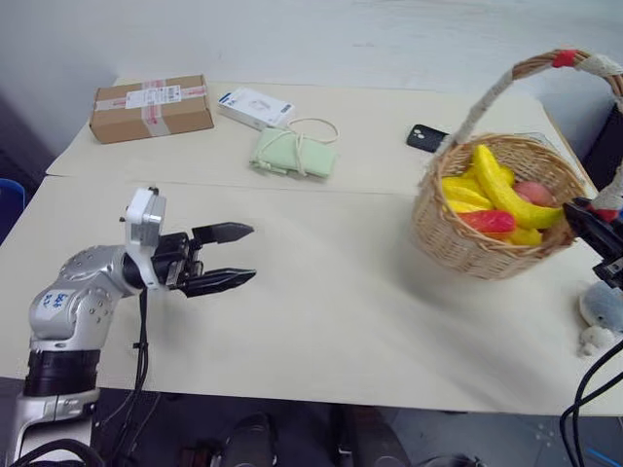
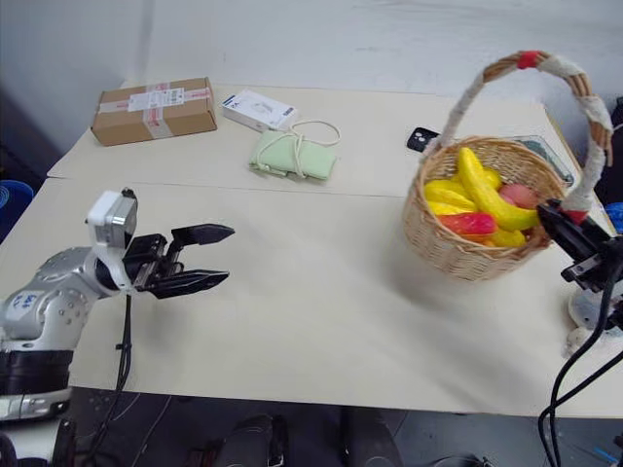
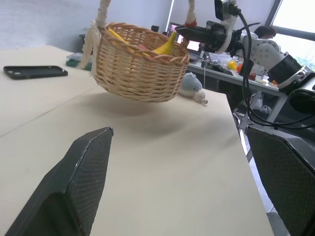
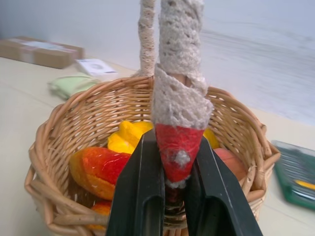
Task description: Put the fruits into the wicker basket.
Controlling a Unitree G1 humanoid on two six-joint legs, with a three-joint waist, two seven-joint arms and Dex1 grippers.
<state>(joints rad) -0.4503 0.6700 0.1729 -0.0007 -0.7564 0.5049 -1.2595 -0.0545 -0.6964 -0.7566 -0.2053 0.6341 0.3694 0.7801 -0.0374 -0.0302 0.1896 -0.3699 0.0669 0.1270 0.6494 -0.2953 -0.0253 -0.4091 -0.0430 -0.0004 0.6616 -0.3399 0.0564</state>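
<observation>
1 wicker basket (image 1: 487, 238) | fruits (image 1: 496, 199) inside, ~5 | R claw (image 4: 172, 196) clamps handle

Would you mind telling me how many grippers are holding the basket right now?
1: the right gripper is clamped on the wicker basket handle's base; the left gripper hovers open over the table.

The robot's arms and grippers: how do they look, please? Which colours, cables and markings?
The left arm has rounded silver-grey segments, a black band lower down and a small white label with blue writing. A white camera block sits on its wrist, and black cables hang beneath. The left gripper has two black pointed fingers with finely textured pads. The right gripper is black too, with black cables.
</observation>
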